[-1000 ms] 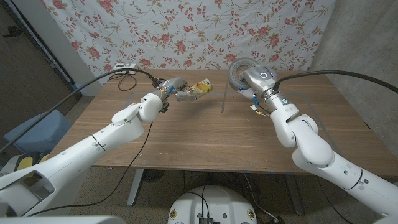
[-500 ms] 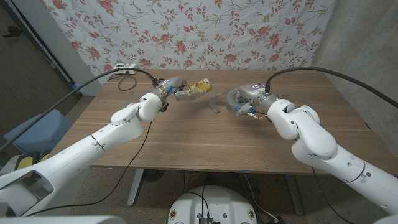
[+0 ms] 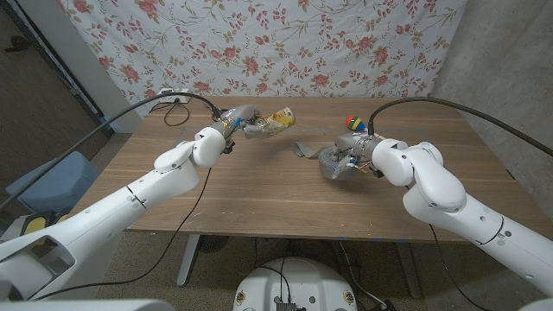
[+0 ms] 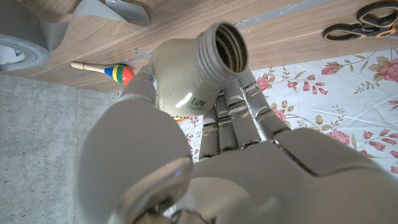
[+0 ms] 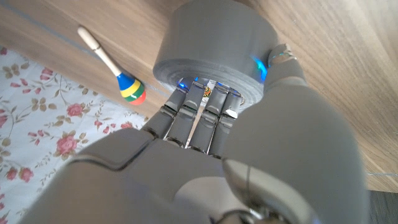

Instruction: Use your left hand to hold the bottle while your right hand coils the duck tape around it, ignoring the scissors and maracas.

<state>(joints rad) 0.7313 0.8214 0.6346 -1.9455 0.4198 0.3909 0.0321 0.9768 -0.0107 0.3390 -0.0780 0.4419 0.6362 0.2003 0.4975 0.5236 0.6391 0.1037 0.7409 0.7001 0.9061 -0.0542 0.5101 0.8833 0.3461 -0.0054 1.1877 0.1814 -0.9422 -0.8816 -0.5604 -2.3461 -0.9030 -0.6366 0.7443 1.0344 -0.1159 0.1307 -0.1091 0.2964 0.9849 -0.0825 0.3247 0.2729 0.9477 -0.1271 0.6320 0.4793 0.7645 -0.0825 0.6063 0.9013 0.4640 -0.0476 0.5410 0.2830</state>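
Observation:
My left hand [image 3: 232, 126] grips a cream bottle with a yellow label [image 3: 271, 123], held on its side above the back of the table. In the left wrist view the bottle [image 4: 184, 79] points its open neck back toward the camera. My right hand [image 3: 357, 155] holds the grey duct tape roll [image 3: 333, 163] low at the table, right of the middle. A loose grey strip of tape [image 3: 303, 149] trails from the roll toward the bottle. In the right wrist view the fingers [image 5: 199, 121] reach into the roll [image 5: 214, 50].
A maraca with a coloured head [image 3: 352, 122] lies just behind my right hand; the maraca [image 5: 122, 79] lies beside the roll. Black-and-orange scissors [image 4: 364, 18] lie on the wood in the left wrist view. A white power strip [image 3: 176, 95] sits at the table's back left edge.
My right hand came down with the tape roll and now holds it at the table, nearer me. The maraca came into sight behind it. The left hand and bottle stayed.

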